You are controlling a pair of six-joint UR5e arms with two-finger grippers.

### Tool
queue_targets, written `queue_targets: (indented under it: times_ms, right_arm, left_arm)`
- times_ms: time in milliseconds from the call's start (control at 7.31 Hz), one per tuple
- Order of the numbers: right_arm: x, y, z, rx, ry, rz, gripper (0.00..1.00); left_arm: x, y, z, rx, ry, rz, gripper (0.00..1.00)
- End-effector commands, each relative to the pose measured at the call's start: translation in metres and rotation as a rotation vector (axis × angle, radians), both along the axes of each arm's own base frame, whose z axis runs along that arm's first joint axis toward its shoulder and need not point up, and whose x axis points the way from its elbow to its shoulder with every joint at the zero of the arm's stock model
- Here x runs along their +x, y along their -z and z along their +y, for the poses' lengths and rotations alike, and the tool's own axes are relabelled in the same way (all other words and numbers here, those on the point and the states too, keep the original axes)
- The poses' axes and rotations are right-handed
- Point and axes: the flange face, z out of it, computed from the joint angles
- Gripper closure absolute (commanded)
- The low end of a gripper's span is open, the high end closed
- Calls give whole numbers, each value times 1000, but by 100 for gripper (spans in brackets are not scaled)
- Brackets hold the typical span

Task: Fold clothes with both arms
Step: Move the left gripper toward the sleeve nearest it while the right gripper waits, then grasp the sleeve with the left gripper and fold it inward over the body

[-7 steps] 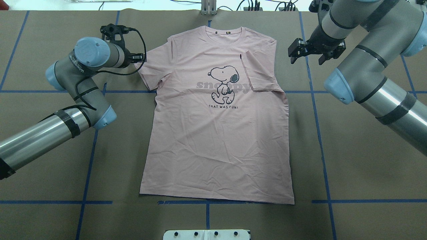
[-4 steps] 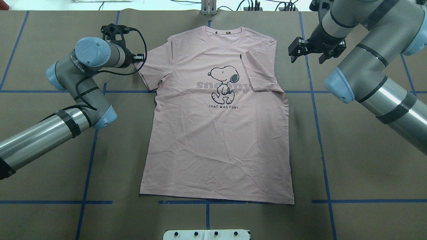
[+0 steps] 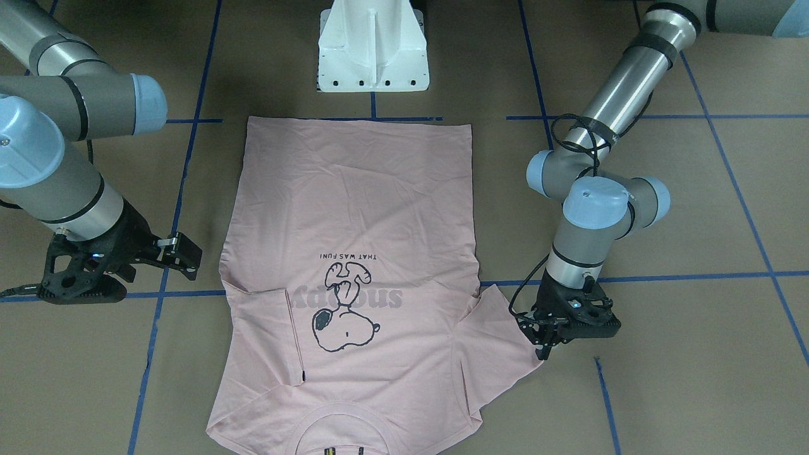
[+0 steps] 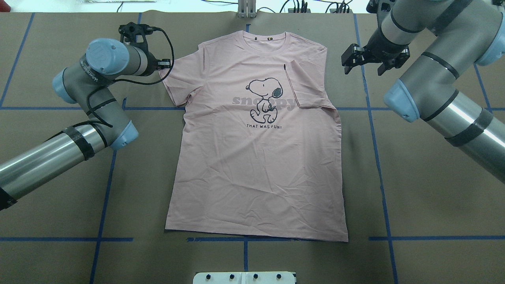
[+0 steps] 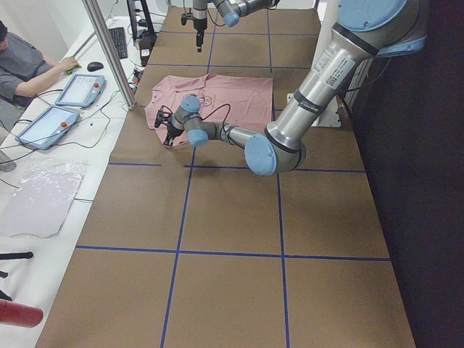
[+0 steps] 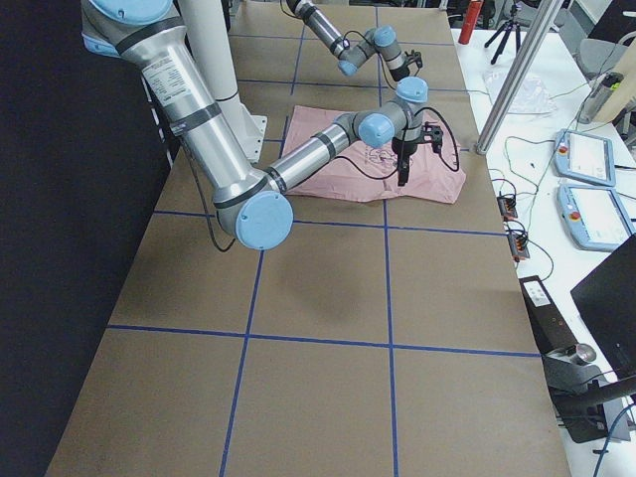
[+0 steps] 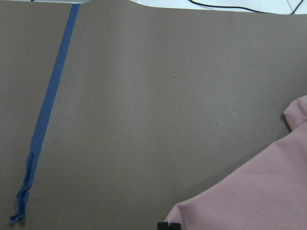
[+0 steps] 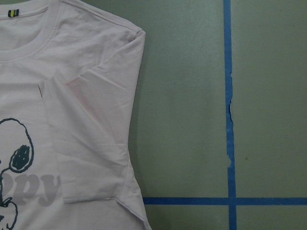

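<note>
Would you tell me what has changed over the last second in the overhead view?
The left gripper edged away from the robot's base along the spread sleeve of the T-shirt; whether its jaws hold cloth is unclear. The right gripper, jaws open, stayed still. The T-shirt stayed flat, its other sleeve folded in.

Brown table (image 4: 434,205), blue tape grid (image 4: 434,238), white pedestal base (image 3: 373,50).
</note>
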Motion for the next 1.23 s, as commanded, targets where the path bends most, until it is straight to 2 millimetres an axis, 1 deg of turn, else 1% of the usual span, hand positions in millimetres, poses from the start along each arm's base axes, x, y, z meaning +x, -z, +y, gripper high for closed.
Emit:
queue_targets:
  times_ms: [0, 137, 273, 410, 547, 684, 820, 957, 1094]
  right_arm:
    - [-1, 0, 0, -2, 0, 0, 0]
    - [-1, 1, 0, -1, 0, -1, 0]
    - [-1, 1, 0, -1, 0, -1, 0]
    - [-1, 1, 0, 0, -1, 0, 0]
    - [-1, 1, 0, 0, -1, 0, 0]
    - [-1, 1, 0, 1, -1, -1, 0]
    - [-1, 0, 1, 0, -1, 0, 0]
    - [0, -2, 1, -4, -2, 1, 0]
    - [1, -3, 1, -5, -2, 2, 0]
  left_arm:
    - [-36, -3, -13, 7, -16, -2, 100]
    - [-40, -7, -8, 10, -17, -2, 100]
    - [-40, -8, -8, 4, -17, -7, 100]
    - [-41, 3, -7, 2, -15, -5, 100]
    - [-38, 28, -3, -9, -13, 2, 100]
    - [-18, 62, 22, -55, -19, 38, 100]
    - [11, 92, 43, -114, -11, 95, 100]
    - [38, 118, 58, -152, -8, 159, 100]
    - [63, 148, 69, -183, -7, 213, 100]
